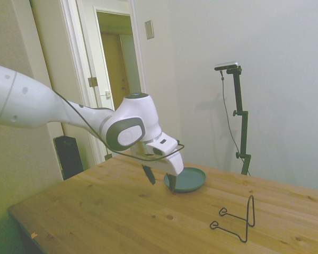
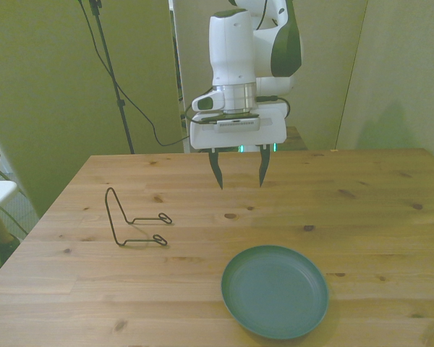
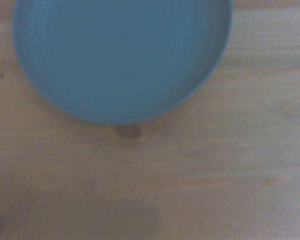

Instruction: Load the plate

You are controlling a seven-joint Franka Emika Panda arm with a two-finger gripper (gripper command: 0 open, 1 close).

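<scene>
dim greenish light, blurry wrist view

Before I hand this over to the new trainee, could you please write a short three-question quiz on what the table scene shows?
1. True or false: the plate lies flat on the table with nothing on it.
2. Multiple choice: in the front view, the black wire stand sits (a) on the plate, (b) to the left of the plate, apart from it, (c) between the fingers.
3. Short answer: is the gripper open or shut, and is it holding anything?

Key
1. True.
2. b.
3. Open, holding nothing; it hangs above the table, behind the plate.
</scene>
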